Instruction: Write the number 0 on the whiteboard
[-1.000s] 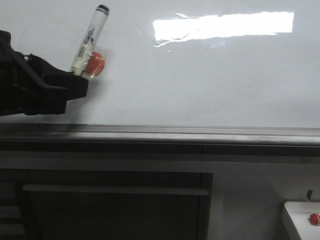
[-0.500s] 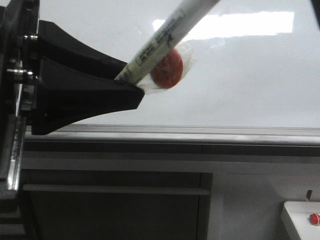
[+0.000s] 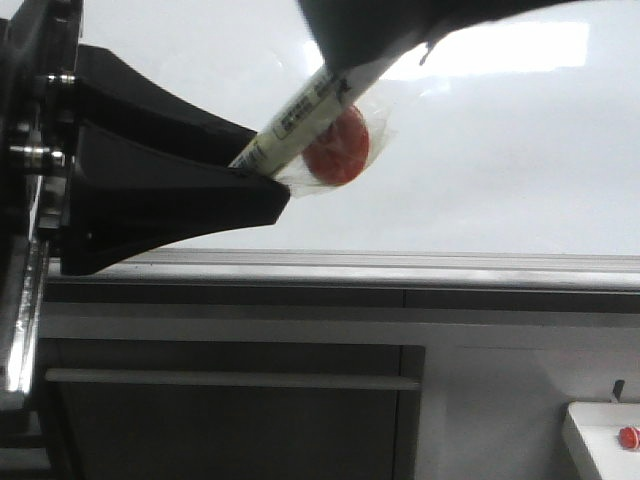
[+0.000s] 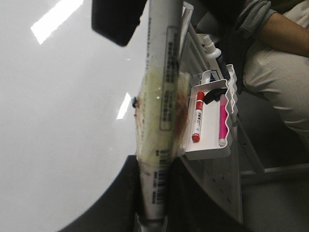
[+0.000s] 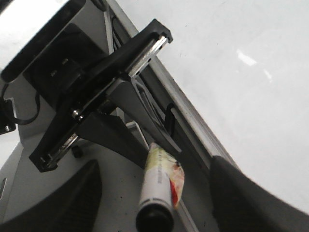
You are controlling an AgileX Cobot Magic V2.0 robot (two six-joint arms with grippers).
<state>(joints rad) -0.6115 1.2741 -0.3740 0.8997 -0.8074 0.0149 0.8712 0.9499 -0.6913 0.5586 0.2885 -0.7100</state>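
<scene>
The whiteboard [image 3: 500, 160] fills the back, with its grey ledge [image 3: 400, 266] below; no number 0 is in view on it. My left gripper [image 3: 262, 176] is shut on the lower end of a white marker [image 3: 300, 115] that slants up to the right, a red knob [image 3: 338, 150] taped to its side. In the left wrist view the barrel [image 4: 161, 72] runs up from between the left gripper's [image 4: 153, 176] fingers. My right gripper [image 3: 370, 40] comes in from above and hides the marker's upper end. In the right wrist view the right gripper [image 5: 154, 193] is open, its fingers wide on either side of the black cap [image 5: 154, 220].
A small white tray [image 3: 595, 445] with a red knob [image 3: 628, 436] sits at the lower right. The left wrist view shows a tray [image 4: 207, 151] holding a red and a pink marker, a spray bottle [image 4: 212, 48] and a seated person [image 4: 275, 63].
My left gripper swung the marker from the far left to close in front of the camera. Since half a second ago, my right gripper has come down over the marker's upper end.
</scene>
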